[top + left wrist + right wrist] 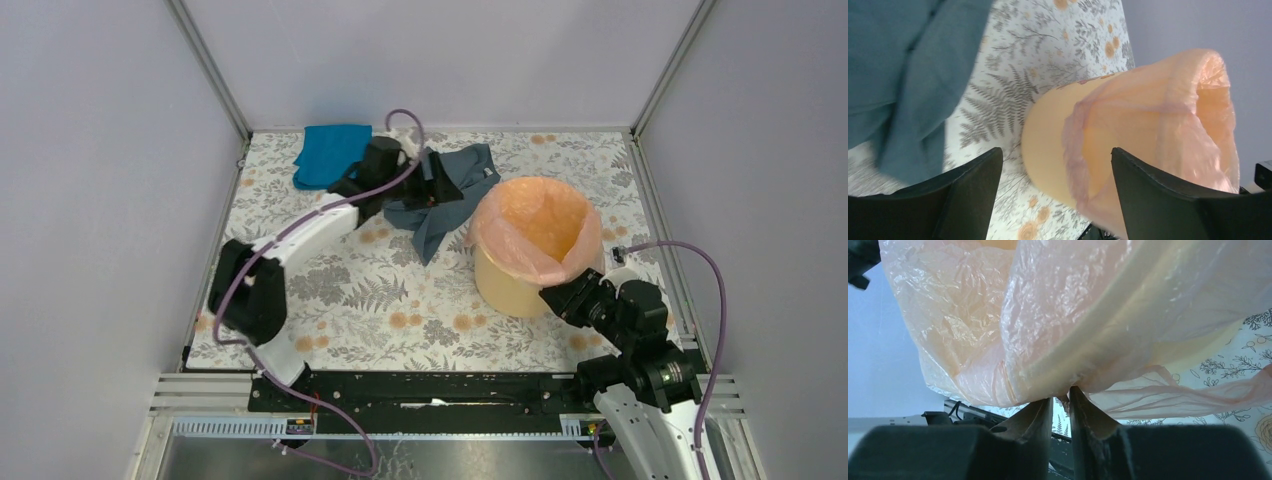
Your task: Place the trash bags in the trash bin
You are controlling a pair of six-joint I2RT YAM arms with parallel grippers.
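The round yellow-orange trash bin [505, 285] stands upright at the right of the table. The pale-pink trash bag [520, 245] lines it, its edge folded out over the rim. My right gripper [553, 293] is at the bin's near rim, slightly open just under the bag's hanging edge. In the right wrist view the crinkly film [1048, 315] lies just beyond the gripper's tips. My left gripper [440, 185] is open and empty above the grey garment. In the left wrist view it [1055, 152] faces the bin [1048, 135] and bag [1168, 125].
A grey-blue garment [455, 190] lies crumpled left of the bin, under my left gripper; it also shows in the left wrist view [908, 65]. A bright blue folded cloth [330, 152] lies at the back left. Grey walls enclose the floral table on three sides.
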